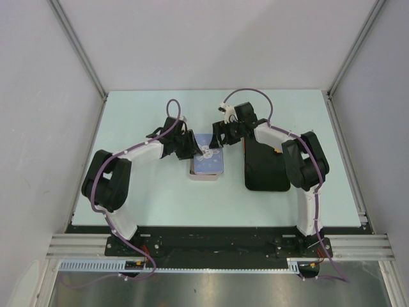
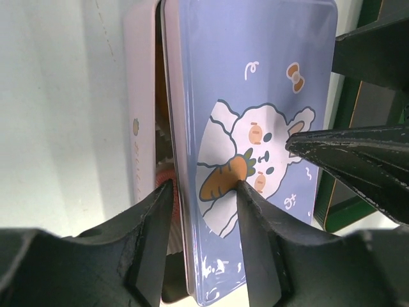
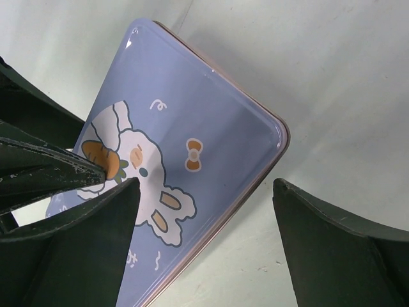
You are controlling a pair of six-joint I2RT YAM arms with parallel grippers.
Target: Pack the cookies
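A pink tin (image 1: 206, 171) stands mid-table with its blue rabbit-print lid (image 2: 255, 64) lying on top, shifted slightly off the pink base (image 2: 139, 96). The cookies are almost wholly hidden under the lid. Only slivers of orange (image 2: 161, 105) and a reddish-pink bit (image 2: 165, 175) show in the gap. My left gripper (image 2: 203, 185) straddles the lid's left edge, open, one finger on the carrot print and the other clear of the rim. My right gripper (image 3: 206, 185) is wide open across the lid's (image 3: 211, 115) right edge, holding nothing.
A flat black tray-like piece (image 1: 265, 167) lies on the table just right of the tin, under the right arm. Pleated white paper (image 2: 163, 137) shows inside the gap. Both grippers (image 1: 188, 146) (image 1: 223, 134) crowd over the tin from either side.
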